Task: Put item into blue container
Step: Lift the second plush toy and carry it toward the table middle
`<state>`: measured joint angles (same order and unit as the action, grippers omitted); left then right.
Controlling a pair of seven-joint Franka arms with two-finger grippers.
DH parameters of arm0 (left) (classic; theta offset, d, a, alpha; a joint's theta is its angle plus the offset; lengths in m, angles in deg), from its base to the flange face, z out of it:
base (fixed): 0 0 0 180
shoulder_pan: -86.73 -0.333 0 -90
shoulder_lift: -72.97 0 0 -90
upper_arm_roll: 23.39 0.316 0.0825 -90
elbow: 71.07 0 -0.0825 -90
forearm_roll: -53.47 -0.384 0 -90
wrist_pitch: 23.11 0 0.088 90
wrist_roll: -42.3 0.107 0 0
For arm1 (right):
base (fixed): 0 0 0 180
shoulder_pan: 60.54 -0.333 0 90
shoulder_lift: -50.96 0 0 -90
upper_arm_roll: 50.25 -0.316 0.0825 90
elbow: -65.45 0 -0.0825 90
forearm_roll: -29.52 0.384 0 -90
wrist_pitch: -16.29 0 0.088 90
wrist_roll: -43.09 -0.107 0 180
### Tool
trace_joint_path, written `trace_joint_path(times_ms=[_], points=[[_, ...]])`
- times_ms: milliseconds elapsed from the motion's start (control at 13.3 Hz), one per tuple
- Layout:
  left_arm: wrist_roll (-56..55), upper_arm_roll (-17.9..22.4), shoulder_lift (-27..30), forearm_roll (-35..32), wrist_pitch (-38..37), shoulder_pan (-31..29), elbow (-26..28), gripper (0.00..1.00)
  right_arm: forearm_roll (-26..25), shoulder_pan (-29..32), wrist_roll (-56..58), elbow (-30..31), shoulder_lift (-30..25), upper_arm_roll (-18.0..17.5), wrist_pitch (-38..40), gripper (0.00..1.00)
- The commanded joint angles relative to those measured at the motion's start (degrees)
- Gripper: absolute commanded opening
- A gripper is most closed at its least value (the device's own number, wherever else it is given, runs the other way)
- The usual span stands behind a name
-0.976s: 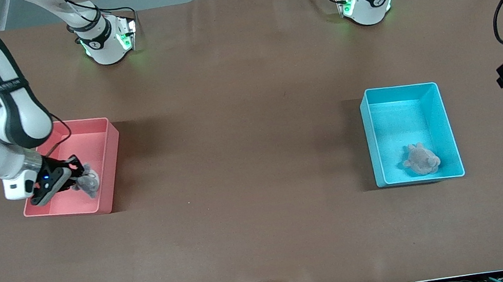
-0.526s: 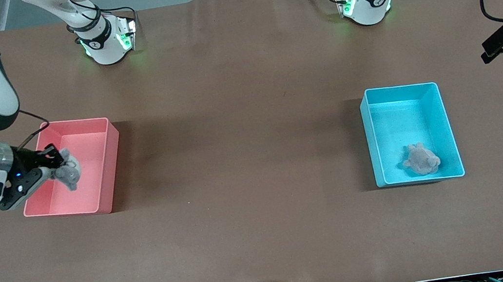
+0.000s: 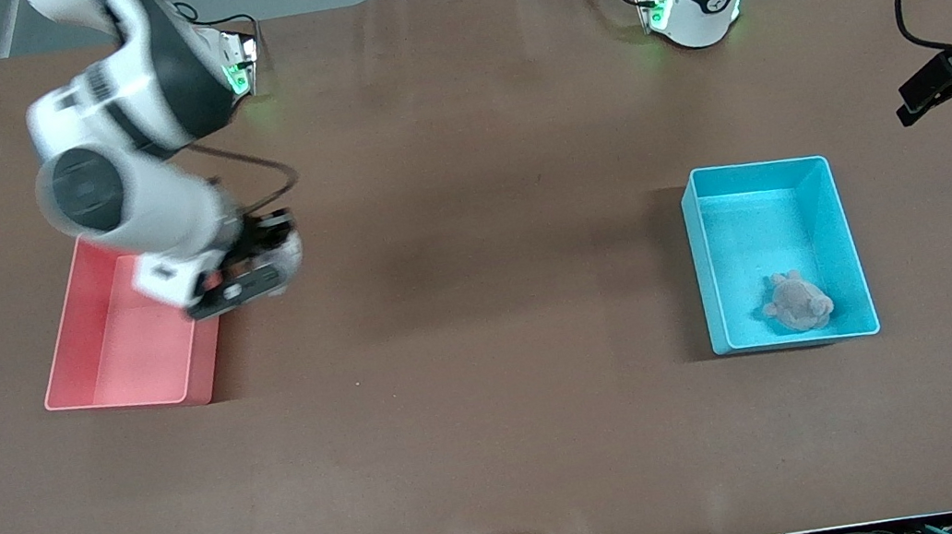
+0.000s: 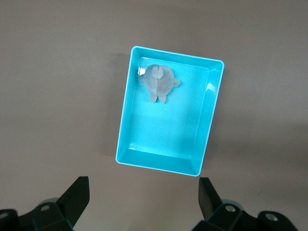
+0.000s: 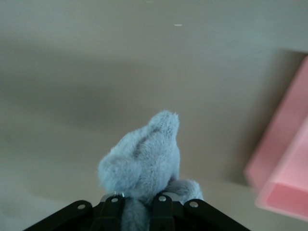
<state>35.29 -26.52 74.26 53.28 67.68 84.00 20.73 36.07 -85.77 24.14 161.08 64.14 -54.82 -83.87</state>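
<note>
The item, a grey plush toy (image 3: 288,248) (image 5: 144,161), hangs in my right gripper (image 3: 274,258) (image 5: 137,202), whose fingers are shut on it. It is in the air over bare table just beside the pink bin, toward the left arm's end of it. The blue container (image 3: 699,273) (image 4: 123,130) stands at the left arm's end of the table with another grey plush toy (image 3: 798,303) (image 4: 157,82) lying in its corner nearest the front camera. My left gripper (image 3: 927,92) (image 4: 144,197) hangs open and empty, high over the table beside the blue container.
A pink bin (image 3: 68,347) (image 5: 288,163) stands at the right arm's end of the table with nothing showing in it. A wide stretch of brown tabletop (image 3: 481,303) lies between the two bins.
My right gripper has lifted the plush toy out of the pink bin and swung it over the bin's edge toward the table's middle. The left gripper has drifted slightly.
</note>
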Motion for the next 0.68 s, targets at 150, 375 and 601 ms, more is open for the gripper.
trace_joint_path(times_ms=[150, 375, 601], points=[[0.86, 0.32, 0.38, 0.72, 0.97, 0.27, 0.75, 1.0, -0.66, -16.14, -28.28, -0.61, 9.03, 0.89, -14.75, 0.03], [0.86, 0.24, 0.47, 0.89, 1.23, 0.36, 0.92, 1.0, -0.57, -22.13, -37.62, -2.8, 17.99, 0.89, -25.05, 0.03], [0.86, -0.03, 0.21, 0.89, 1.23, 0.27, 0.93, 1.0, -0.66, -24.95, -40.98, -5.88, 24.95, 0.89, -30.43, 0.04]])
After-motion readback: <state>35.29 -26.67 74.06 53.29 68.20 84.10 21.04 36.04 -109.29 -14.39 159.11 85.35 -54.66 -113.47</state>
